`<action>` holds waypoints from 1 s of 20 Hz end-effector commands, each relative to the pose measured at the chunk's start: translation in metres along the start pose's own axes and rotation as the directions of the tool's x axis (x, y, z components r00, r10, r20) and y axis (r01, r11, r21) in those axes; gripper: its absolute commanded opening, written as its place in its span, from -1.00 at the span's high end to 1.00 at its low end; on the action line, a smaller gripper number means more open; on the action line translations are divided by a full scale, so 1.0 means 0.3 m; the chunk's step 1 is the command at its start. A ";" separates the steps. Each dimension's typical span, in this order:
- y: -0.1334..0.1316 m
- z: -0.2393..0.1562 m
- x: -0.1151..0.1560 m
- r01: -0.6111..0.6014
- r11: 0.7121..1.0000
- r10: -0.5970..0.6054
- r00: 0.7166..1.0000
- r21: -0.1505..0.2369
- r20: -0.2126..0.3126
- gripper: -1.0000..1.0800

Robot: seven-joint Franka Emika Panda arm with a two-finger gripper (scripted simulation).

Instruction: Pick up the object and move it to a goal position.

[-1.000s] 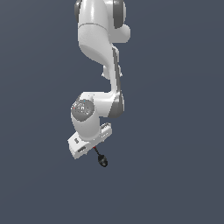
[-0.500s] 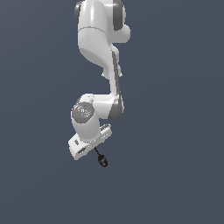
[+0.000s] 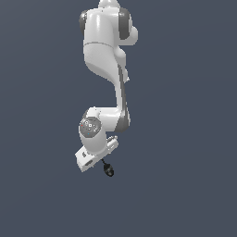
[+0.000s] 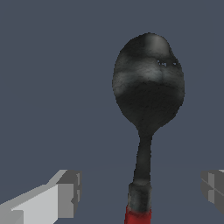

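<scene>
The spoon (image 4: 148,85) has a dark glossy bowl, a dark neck and a red handle end (image 4: 138,216). In the wrist view it lies between my two fingertips (image 4: 65,192), which stand wide apart on either side of its neck without touching it. My gripper (image 4: 140,190) is open. In the exterior view the spoon (image 3: 108,170) shows as a tiny dark shape just under the white gripper (image 3: 104,163), a little to the exterior view's right of the hand. The red handle is mostly hidden there.
The white arm (image 3: 104,51) comes down from the top of the exterior view. The ground (image 3: 185,139) is a plain dark grey-blue all around, with no other objects and no goal marker in view.
The arm's wrist and hand have moved down a little toward the spoon. The spoon has stayed where it was.
</scene>
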State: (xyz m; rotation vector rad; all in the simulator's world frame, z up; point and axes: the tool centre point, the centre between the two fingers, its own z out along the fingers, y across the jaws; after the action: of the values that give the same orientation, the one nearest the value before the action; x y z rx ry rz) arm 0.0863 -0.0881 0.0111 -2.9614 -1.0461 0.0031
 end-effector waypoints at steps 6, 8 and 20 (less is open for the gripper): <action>0.004 0.002 0.004 0.000 1.000 0.000 1.000 -0.002 -0.001 1.00; 0.004 0.002 0.004 0.000 1.000 0.000 1.000 -0.002 -0.001 1.00; 0.031 -0.062 -0.006 0.000 1.000 0.000 1.000 -0.002 -0.001 1.00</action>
State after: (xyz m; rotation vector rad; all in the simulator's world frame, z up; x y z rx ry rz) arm 0.0892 -0.0933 0.0223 -2.9608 -1.0472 0.0030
